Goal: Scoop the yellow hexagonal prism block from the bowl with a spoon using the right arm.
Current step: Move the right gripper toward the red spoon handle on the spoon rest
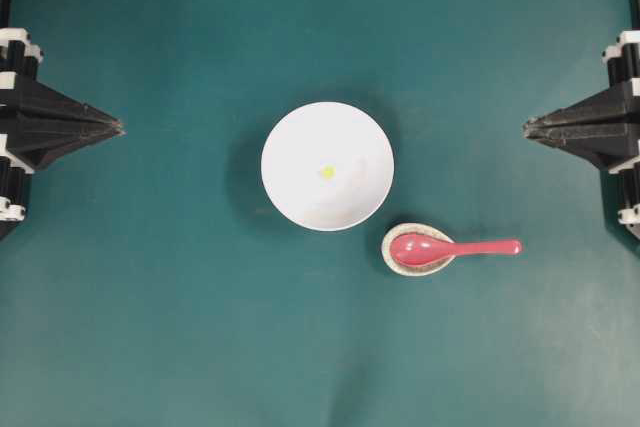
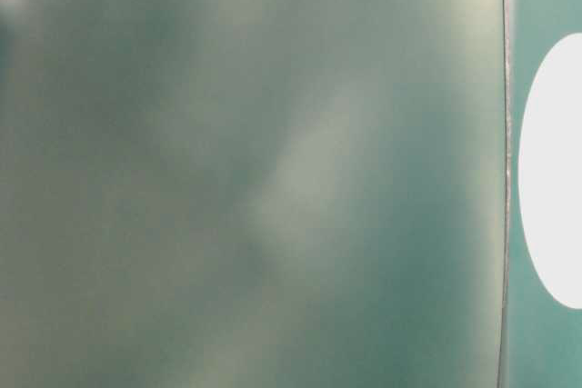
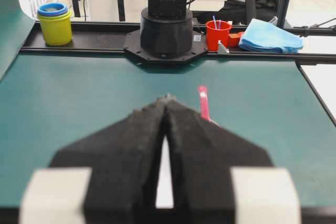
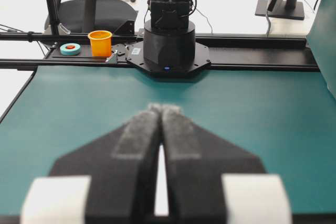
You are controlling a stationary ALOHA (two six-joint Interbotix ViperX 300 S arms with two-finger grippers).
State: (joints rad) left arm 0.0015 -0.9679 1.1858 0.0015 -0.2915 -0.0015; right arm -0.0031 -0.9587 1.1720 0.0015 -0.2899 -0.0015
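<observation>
A wide white bowl [image 1: 327, 166] stands at the middle of the green table, with the tiny yellow hexagonal prism block [image 1: 326, 172] lying inside it near the centre. Just right of and below the bowl, the pink-red spoon [image 1: 450, 248] lies with its scoop in a small speckled rest [image 1: 393, 259], handle pointing right. My right gripper [image 1: 526, 126] is shut and empty at the far right edge, well away from the spoon. My left gripper [image 1: 120, 128] is shut and empty at the far left edge. The spoon's handle [image 3: 203, 103] peeks past the left gripper [image 3: 167, 98]. The right gripper [image 4: 164, 108] shows tips together.
The table-level view is mostly blur, with the bowl's white edge [image 2: 550, 170] at the right. Beyond the table, a yellow cup stack [image 3: 54, 22], a red cup [image 3: 218, 34] and a blue cloth [image 3: 270, 36] stand by one arm base; an orange cup [image 4: 100, 42] stands by the other.
</observation>
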